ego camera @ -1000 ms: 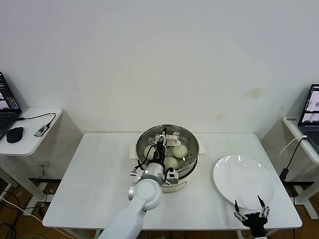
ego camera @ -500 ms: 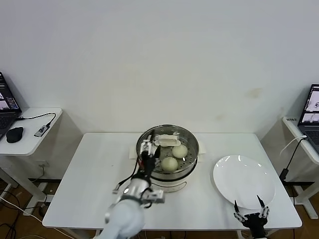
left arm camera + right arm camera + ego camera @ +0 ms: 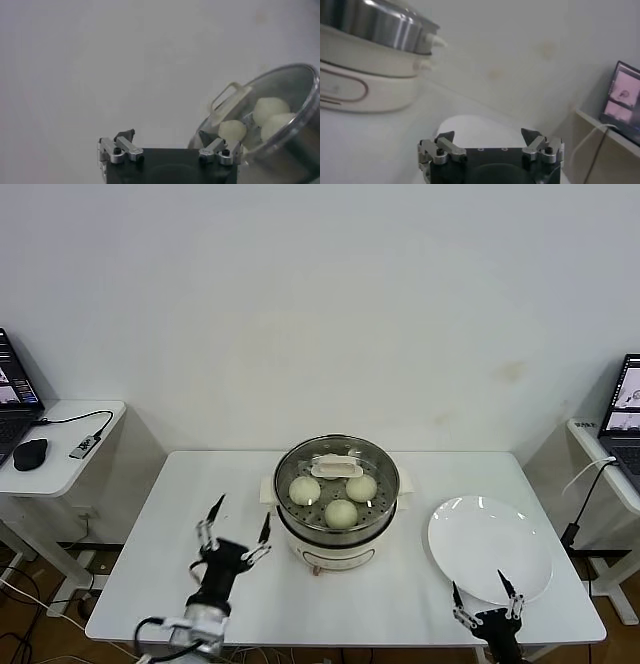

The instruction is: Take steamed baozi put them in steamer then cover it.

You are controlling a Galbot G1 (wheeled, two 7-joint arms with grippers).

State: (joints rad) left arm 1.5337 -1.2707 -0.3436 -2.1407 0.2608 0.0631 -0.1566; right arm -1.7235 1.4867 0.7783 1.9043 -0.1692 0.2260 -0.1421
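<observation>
The white table (image 3: 180, 514) carries everything, and the biggest thing on it is the steamer (image 3: 337, 529), a round shiny steel pot on a cream-white base, standing upright at the table's middle, toward the far edge. The cover (image 3: 337, 456) sits level on the steamer's rim, a clear glass disc with a metal edge; through it the perforated tray shows. Its cream rectangular handle (image 3: 337, 470) lies off the centre toward the far side in the head view, its long axis running left to right across the table. To the robot's right of the steamer, a little apart from it, lies a flat white plate (image 3: 490, 549). Under the glass three steamed baozi (image 3: 341, 513) are in plain sight, smooth cream-white rounds set in a triangle, close together: one at the left, one at the right and one nearer the robot; whether a fourth lies under the handle I cannot tell. The left gripper (image 3: 235, 529) hovers above the table's near left part, well clear of the steamer, fingers spread wide and holding nothing; in its wrist view the lidded pot (image 3: 280, 125) stands beyond it. The right gripper (image 3: 483, 601) is at the near right edge just by the plate, fingers likewise spread and empty.
</observation>
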